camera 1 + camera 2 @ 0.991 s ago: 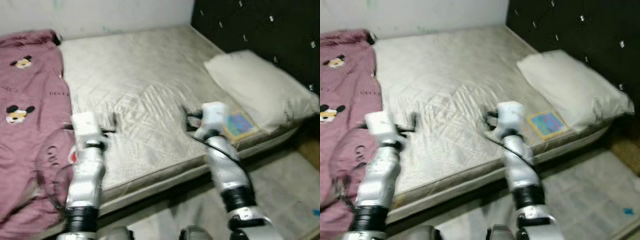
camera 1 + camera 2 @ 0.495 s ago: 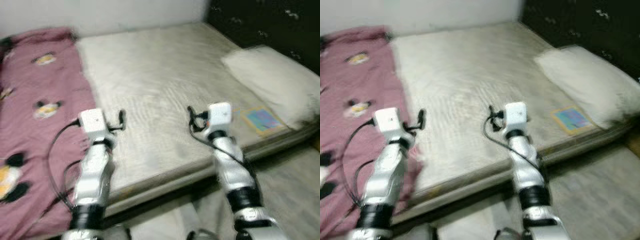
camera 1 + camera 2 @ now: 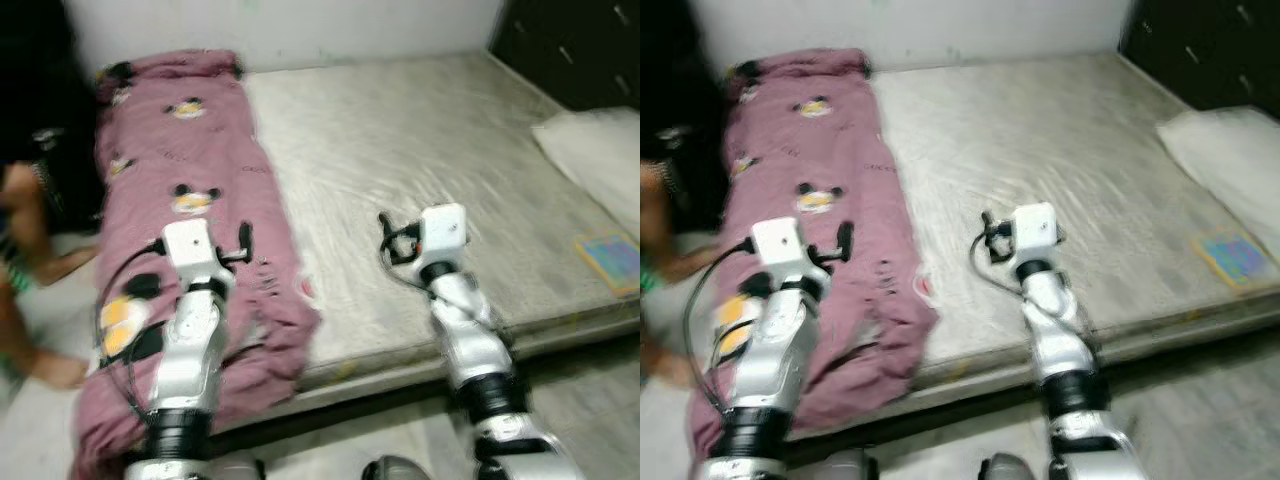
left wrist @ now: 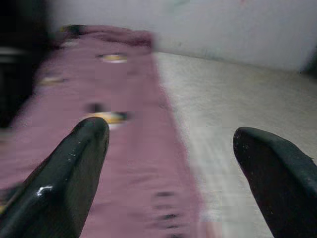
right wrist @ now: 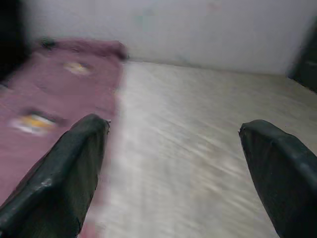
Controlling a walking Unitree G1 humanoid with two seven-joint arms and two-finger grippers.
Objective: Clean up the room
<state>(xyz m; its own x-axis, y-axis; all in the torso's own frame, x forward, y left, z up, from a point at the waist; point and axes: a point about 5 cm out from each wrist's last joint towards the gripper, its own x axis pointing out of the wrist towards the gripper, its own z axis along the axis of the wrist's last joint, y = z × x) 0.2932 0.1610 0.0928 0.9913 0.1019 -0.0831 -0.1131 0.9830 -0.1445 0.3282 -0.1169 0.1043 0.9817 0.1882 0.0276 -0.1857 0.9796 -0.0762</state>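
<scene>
Both claws gape empty: left claw (image 4: 168,163) above the mauve cartoon-print blanket (image 3: 190,170), right claw (image 5: 173,168) above the bare grey mattress (image 3: 420,150).

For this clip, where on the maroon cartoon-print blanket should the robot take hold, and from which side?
Probably the bunched corner of the maroon cartoon-print blanket where it drapes over the near edge of the beige quilted mattress. The folds there stand proud, unlike the flat stretch further up. The left gripper, open, hovers high above the blanket, so come down from above.
</scene>
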